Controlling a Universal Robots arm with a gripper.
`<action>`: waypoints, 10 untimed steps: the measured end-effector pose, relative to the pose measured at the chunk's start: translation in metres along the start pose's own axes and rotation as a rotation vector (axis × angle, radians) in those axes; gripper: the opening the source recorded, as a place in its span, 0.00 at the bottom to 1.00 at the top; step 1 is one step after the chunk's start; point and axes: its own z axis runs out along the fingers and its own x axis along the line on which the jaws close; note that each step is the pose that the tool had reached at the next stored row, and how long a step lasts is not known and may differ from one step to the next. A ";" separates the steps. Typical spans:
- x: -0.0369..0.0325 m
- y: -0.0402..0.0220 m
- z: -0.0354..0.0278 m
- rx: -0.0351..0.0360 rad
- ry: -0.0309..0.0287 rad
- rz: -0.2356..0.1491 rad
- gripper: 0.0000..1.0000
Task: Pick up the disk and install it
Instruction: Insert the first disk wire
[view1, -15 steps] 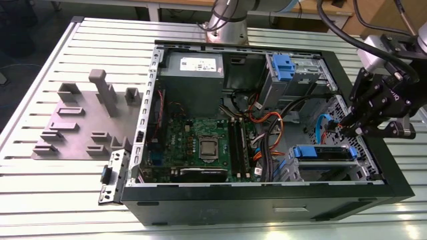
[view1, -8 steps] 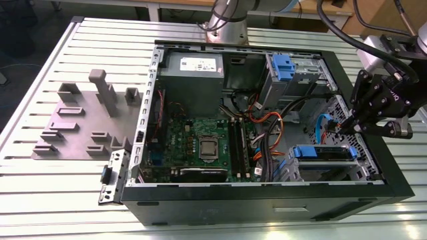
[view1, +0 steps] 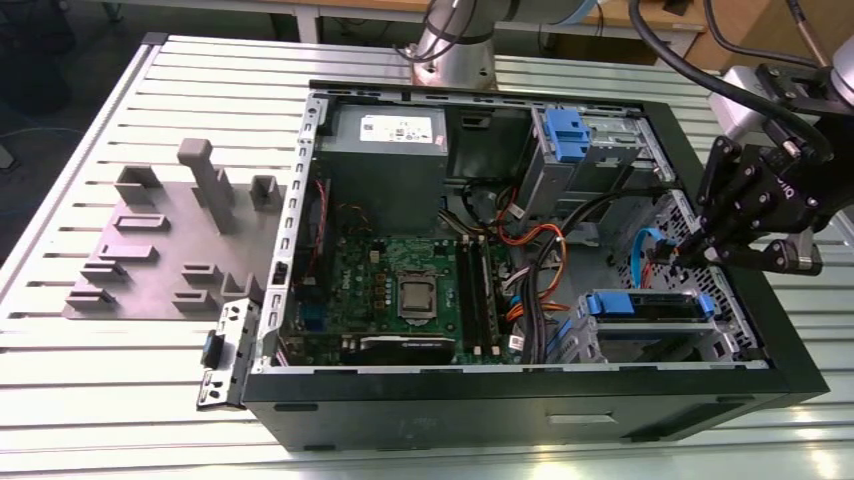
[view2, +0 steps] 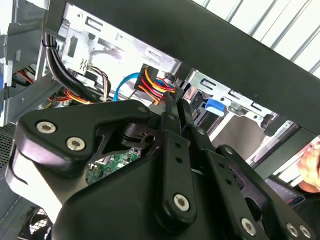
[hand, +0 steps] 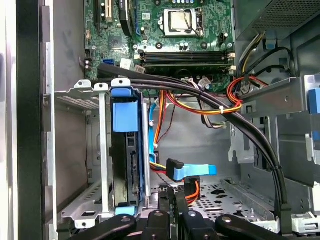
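The disk (view1: 647, 304), framed by a blue carrier bracket, sits inside the metal drive cage (view1: 667, 345) at the near right corner of the open computer case (view1: 534, 405). In the first wrist view the disk (hand: 126, 150) stands on edge between the cage's silver walls (hand: 95, 150). My gripper (view1: 687, 255) hangs inside the case just behind that cage, close to the case's right wall. Its black fingers press together in both wrist views, with a black cable plug between them. It is apart from the disk.
A blue flat data cable (hand: 192, 172) with a black plug lies right by the fingertips. Orange and black cable bundles (hand: 220, 105) cross above. The motherboard (view1: 400, 290), grey power supply (view1: 384, 150) and a second blue-bracketed bay (view1: 567, 135) fill the case. A grey fixture block (view1: 174, 240) rests on the slatted table.
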 end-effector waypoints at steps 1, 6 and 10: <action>0.0000 0.0000 0.0000 0.0000 -0.0001 0.000 0.16; 0.0000 0.0001 -0.0001 0.0001 0.0002 0.000 0.24; 0.0001 -0.0001 0.0010 -0.0008 -0.0073 0.000 0.24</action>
